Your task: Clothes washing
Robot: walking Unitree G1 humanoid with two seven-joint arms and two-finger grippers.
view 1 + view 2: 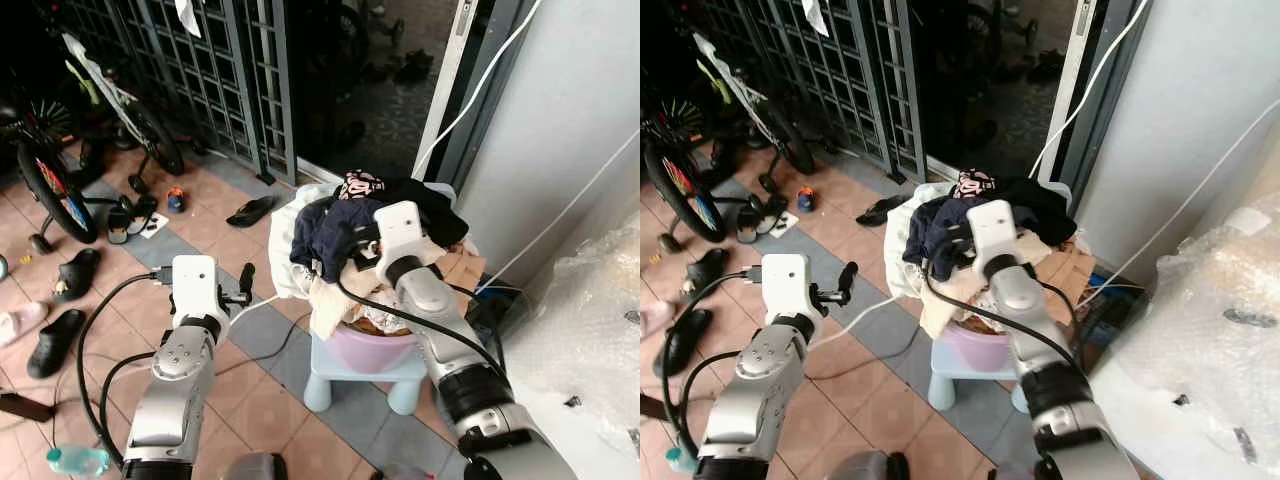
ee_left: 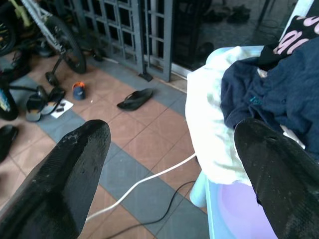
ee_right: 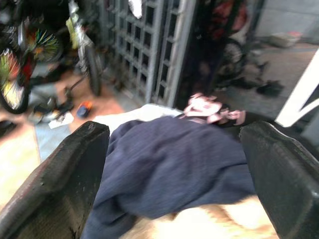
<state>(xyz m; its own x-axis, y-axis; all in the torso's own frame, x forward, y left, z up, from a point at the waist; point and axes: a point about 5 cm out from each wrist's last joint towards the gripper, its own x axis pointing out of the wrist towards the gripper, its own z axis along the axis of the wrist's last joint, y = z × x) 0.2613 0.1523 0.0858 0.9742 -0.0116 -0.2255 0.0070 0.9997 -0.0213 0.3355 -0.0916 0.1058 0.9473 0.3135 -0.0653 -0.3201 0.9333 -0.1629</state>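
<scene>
No writing is reading clearly. The right gripper, fingers spread, is hovering over the navy shirt; the left gripper, spread, is hanging beside the laundry basin, sandals beyond.

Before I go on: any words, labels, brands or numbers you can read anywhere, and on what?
None can be read.
Black garment on top of the laundry pile: pink lettering, cut off and too blurred to read.
Navy garment: small teal mark, too small to read.
Bicycle frame: any markings are too small to tell.
</scene>
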